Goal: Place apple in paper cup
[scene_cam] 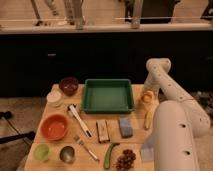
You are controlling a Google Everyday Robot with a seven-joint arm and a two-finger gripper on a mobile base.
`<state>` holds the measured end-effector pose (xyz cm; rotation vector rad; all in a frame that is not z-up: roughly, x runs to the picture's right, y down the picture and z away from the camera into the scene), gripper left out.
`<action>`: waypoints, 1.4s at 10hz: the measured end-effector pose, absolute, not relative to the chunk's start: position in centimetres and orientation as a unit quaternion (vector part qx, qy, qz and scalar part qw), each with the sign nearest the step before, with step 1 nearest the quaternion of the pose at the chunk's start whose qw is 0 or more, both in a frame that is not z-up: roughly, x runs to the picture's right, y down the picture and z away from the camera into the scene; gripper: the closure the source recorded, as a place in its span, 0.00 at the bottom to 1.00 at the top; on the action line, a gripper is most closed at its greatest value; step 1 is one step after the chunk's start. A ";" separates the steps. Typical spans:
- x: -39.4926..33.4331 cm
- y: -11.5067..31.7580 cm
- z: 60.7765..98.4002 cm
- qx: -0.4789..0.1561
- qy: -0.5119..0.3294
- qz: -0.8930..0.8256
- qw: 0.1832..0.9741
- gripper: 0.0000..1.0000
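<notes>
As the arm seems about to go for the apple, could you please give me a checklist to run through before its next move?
1. Claw over the apple, right of the tray: ok.
2. Claw open: ok.
3. Claw touching the apple: cannot tell.
4. Paper cup standing mouth up at the far left, beside the maroon bowl: ok.
5. Apple in the paper cup: not ok, not yet done.
6. Low straight path from apple to paper cup free: not ok, the tray lies between, so a lift will probably be needed.
</notes>
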<state>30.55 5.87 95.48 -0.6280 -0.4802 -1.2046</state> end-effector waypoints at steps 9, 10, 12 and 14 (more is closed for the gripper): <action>29.7 4.9 97.6 -0.253 -0.210 -0.565 0.757 0.46; 30.0 5.2 97.4 -0.250 -0.206 -0.564 0.759 0.56; 30.7 5.7 96.8 -0.244 -0.201 -0.562 0.764 0.76; 31.3 5.9 96.0 -0.237 -0.197 -0.561 0.768 0.97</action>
